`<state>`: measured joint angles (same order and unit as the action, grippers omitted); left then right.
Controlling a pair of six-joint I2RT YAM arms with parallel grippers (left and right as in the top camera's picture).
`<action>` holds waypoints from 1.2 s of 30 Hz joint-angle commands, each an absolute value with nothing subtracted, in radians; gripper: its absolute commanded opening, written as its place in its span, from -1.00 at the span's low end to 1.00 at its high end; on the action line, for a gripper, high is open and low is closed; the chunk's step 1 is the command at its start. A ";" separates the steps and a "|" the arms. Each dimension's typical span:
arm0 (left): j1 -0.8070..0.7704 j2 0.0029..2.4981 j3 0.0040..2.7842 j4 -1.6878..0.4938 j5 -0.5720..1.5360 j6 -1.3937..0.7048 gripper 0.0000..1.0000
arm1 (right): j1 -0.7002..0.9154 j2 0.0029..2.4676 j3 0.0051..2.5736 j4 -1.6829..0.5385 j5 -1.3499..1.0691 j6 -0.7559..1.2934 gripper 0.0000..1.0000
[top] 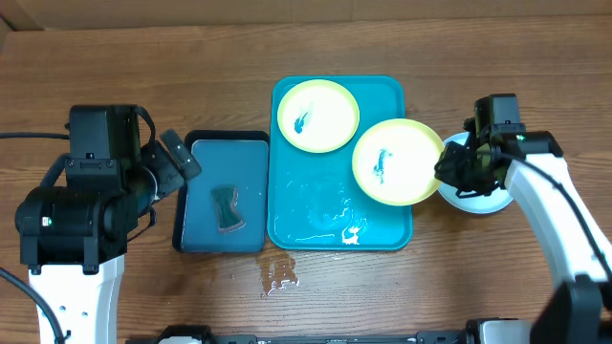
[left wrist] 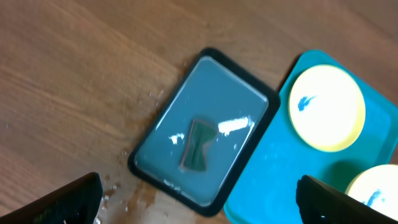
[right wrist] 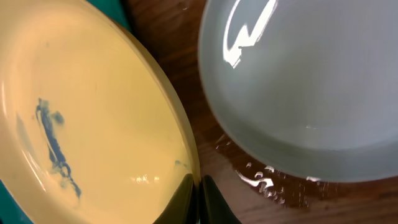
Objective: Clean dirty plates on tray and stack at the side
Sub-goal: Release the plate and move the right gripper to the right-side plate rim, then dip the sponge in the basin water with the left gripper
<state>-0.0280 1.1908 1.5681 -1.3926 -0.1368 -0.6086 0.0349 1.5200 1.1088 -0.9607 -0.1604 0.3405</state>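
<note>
**Item 1, first plate (top: 397,162).** Yellow-green, with a blue smear showing at its centre, so it is judged unwiped. It is held above the right side of the teal tray (top: 296,191) and overhanging the tray's right rim. The right claw (top: 453,172) is pinching its outer edge, with the fingertips (right wrist: 185,200) closed tight on the rim. This is probably a hold for setting the plate down on the tray.

**Item 2, second plate (top: 317,117).** Same kind, also carrying a blue smear. It is lying flat in the tray's far-left corner, just beside the first plate and ungripped.

**Item 3, teal tray.** A glinting film of water is pooling along its near edge.

**Item 4, pale dish (top: 473,199).** Round, whitish and glossy. It is sitting on the table just off the tray's right rim, partly beneath the right claw. Whether it is a wiped plate cannot be told, but it may be marking the stacking spot.

**Item 5, small black-rimmed tray (top: 206,172).** It is lying just off the teal tray's left rim, holding shallow water and a dark sponge (top: 228,208). It is likely the washing station.

**Item 6, left claw (top: 178,159).** It is hanging left of the teal tray, over the small tray's far-left corner, with its fingers spread wide and holding nothing. It seems to be waiting for the sponge.

**Item 7, puddle (top: 279,277).** It is spreading on the wooden table (top: 115,57), just off the teal tray's near-left corner.
</note>
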 commanded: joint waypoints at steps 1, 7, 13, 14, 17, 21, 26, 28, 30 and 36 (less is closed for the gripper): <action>-0.027 1.189 1.583 -1.425 -0.116 -0.612 0.99 | 0.124 1.475 1.132 -1.015 -0.185 0.345 -0.92; -0.027 1.215 1.568 -1.507 -0.165 -0.598 1.00 | 0.265 1.514 1.021 -0.927 -0.184 0.395 -0.92; -0.027 1.283 1.537 -1.513 -0.136 -0.597 1.00 | 0.354 1.568 0.905 -0.681 -0.161 0.424 -0.92; -0.027 1.298 1.537 -1.511 -0.132 -0.598 0.99 | 0.354 1.576 0.902 -0.662 -0.136 0.429 -0.92; -0.027 1.341 1.536 -1.510 -0.117 -0.579 0.99 | 0.344 1.575 0.912 -0.641 -0.129 0.435 -0.72; -0.042 1.408 1.491 -1.458 0.000 -0.423 0.80 | 0.331 1.523 0.983 -0.699 -0.149 0.434 -0.46; -0.085 1.500 1.369 -1.379 0.035 -0.369 0.62 | 0.330 1.423 1.036 -0.763 -0.150 0.434 -0.38; -0.099 1.539 1.324 -1.341 0.033 -0.367 0.62 | 0.330 1.391 1.036 -0.784 -0.150 0.434 -0.36; -0.107 1.580 1.281 -1.303 0.017 -0.362 0.59 | 0.330 1.368 1.036 -0.813 -0.150 0.434 -0.29; -0.112 1.734 1.186 -1.183 0.004 -0.363 -0.05 | 0.330 1.364 1.035 -0.907 -0.140 0.434 -0.28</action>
